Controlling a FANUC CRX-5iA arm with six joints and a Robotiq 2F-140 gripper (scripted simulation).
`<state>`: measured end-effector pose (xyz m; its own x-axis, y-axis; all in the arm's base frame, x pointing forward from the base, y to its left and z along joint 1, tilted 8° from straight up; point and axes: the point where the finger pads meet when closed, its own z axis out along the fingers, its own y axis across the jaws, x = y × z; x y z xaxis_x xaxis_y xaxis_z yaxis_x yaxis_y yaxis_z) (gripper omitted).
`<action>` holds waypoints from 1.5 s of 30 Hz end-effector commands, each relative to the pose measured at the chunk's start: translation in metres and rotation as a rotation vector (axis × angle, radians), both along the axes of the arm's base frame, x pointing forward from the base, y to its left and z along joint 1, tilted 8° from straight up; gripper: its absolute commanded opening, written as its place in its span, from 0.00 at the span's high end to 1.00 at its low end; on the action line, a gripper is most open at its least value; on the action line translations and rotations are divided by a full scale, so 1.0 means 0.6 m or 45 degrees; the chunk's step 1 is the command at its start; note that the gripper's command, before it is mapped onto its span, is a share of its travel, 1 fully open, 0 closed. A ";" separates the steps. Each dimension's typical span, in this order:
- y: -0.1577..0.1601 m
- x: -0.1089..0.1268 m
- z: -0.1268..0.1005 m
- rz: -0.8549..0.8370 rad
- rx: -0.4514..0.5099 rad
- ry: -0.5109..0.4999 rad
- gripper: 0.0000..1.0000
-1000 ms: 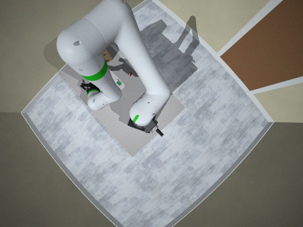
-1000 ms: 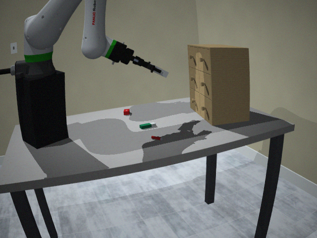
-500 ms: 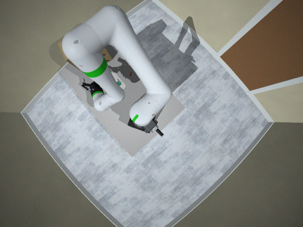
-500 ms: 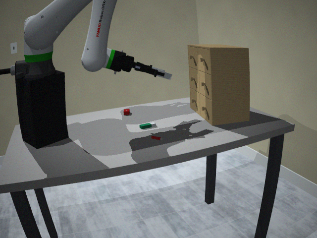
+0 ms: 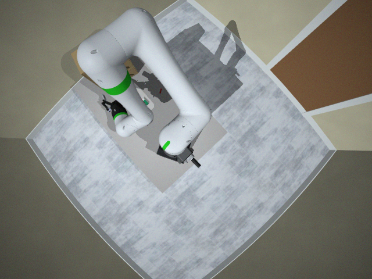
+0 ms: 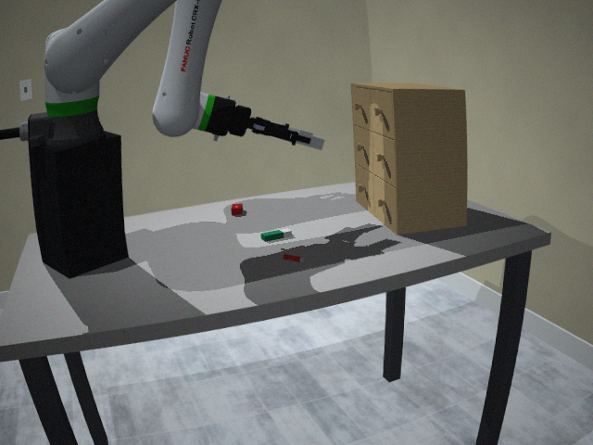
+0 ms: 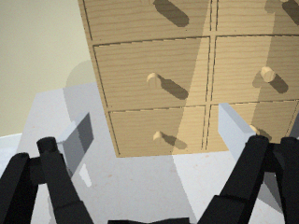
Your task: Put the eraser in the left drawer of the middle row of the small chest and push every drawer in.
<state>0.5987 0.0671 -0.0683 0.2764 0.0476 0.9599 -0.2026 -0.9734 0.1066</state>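
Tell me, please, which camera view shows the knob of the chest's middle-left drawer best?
The wrist view: the knob faces the camera, unobstructed, on its drawer front. The exterior view shows that knob small and obliquely. In the top view the arm hides the chest's front.

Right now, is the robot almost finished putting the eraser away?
Not nearly. Nothing looks done yet: the eraser lies on the table, and all the chest's drawers look pushed in. The tool is empty, its fingers part open, aimed at the drawer fronts. Left: pull out the middle-left drawer, fetch the eraser, drop it in, push the drawer shut.
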 end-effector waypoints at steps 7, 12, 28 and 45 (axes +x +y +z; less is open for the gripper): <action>0.000 0.000 0.000 0.000 0.000 0.000 0.80; 0.000 0.000 0.000 0.000 0.000 0.000 0.80; -0.005 0.023 -0.005 0.000 0.000 0.000 0.80; -0.022 0.097 -0.021 0.000 0.000 0.000 0.80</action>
<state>0.6495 0.0551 -0.0793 0.2762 0.0478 0.9599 -0.2028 -0.9734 0.1068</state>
